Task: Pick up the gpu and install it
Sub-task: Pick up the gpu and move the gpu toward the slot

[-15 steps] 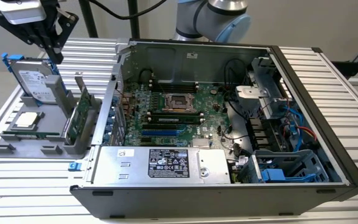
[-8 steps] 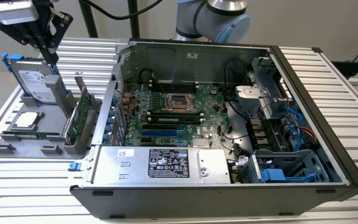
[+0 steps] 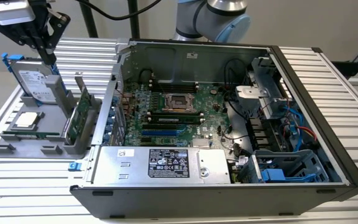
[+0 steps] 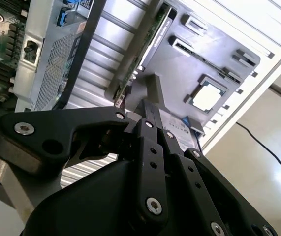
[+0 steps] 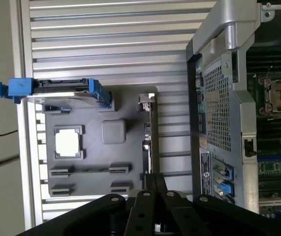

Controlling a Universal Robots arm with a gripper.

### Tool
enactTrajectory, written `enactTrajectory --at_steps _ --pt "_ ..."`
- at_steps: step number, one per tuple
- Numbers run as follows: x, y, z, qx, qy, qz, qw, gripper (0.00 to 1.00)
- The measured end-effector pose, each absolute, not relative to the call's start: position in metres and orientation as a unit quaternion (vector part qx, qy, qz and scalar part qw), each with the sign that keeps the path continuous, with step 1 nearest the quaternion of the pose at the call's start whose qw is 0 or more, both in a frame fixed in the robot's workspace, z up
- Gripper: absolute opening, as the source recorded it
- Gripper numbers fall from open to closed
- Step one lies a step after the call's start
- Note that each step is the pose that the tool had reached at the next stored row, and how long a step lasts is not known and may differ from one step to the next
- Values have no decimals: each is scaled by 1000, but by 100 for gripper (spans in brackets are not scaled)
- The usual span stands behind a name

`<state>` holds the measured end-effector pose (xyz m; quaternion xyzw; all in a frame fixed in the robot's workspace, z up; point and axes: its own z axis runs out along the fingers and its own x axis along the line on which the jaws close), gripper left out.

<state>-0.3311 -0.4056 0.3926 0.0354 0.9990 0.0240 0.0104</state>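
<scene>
The gpu [image 3: 76, 116] is, I judge, light and stiff but delicate; the board will not bend, yet its small parts and the fan side should not be squeezed, so the safe hold seems to be on the free upper edge, across the thin body, near the silver bracket [image 3: 79, 80]. It is a small flat card with a green board face, standing on its edge in a slot of the gray holder [image 3: 17, 150]; in the first wrist view it shows edge-on as a narrow strip [image 5: 147, 142]. Next to it in the same holder are the hard drive [image 3: 33, 81] with blue rails and a square processor [image 3: 26, 120]; the holder lies on the slatted table [image 3: 36, 186], just beside the open computer case [image 3: 309, 154] – on the exterior view's left of it. The pincer [image 3: 47, 59] hangs above the holder, apart from the card; its fingers look pressed together and it carries nothing – in the first wrist view its tips [image 5: 155, 178] line up with the card's edge.
</scene>
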Motion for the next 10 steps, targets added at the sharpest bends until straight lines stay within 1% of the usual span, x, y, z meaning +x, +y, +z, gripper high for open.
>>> enactTrajectory --at_steps 10 --pt "-331 -406 393 35 999 24 10 0"
